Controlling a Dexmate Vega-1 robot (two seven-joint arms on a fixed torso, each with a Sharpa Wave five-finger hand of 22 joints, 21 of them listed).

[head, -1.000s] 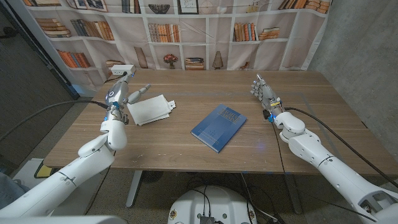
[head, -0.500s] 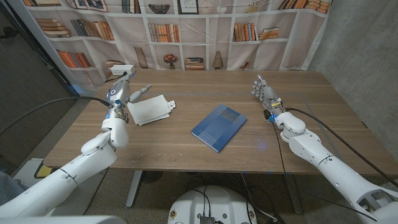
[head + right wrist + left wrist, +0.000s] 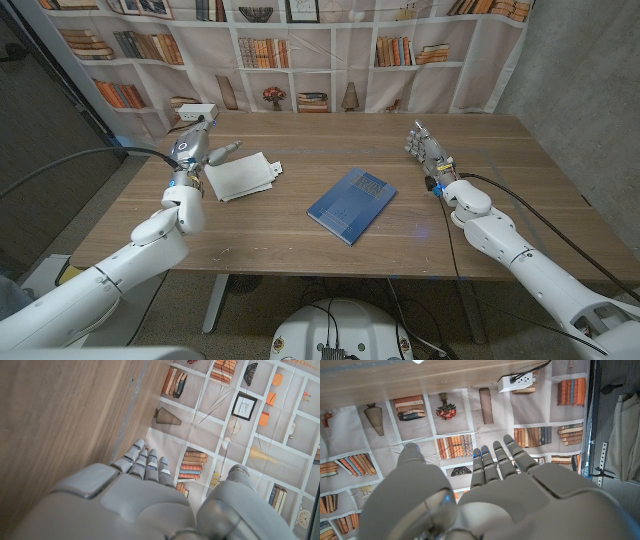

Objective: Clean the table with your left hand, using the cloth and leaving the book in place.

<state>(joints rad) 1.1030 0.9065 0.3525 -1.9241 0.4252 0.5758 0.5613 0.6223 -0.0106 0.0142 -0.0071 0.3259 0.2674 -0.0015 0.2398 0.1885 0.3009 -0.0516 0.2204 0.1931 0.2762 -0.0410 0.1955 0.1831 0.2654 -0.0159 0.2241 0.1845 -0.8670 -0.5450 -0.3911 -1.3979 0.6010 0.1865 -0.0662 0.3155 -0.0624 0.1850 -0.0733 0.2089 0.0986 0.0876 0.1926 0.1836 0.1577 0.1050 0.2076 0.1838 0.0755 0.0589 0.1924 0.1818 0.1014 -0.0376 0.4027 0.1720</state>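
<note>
Two hands: both empty, fingers straight.
L hand [image 3: 193, 151]: beside cloth [image 3: 240, 176], staged to grab.
Book [image 3: 351, 204]: between hands, untouched.
R hand [image 3: 427, 152]: parked aside.

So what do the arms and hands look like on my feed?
Both arms have glossy white rounded shells, each trailed by a black cable. The left hand and right hand are grey and silver metal with segmented fingers; small blue lights show on the left hand's fingers in the wrist view.
</note>
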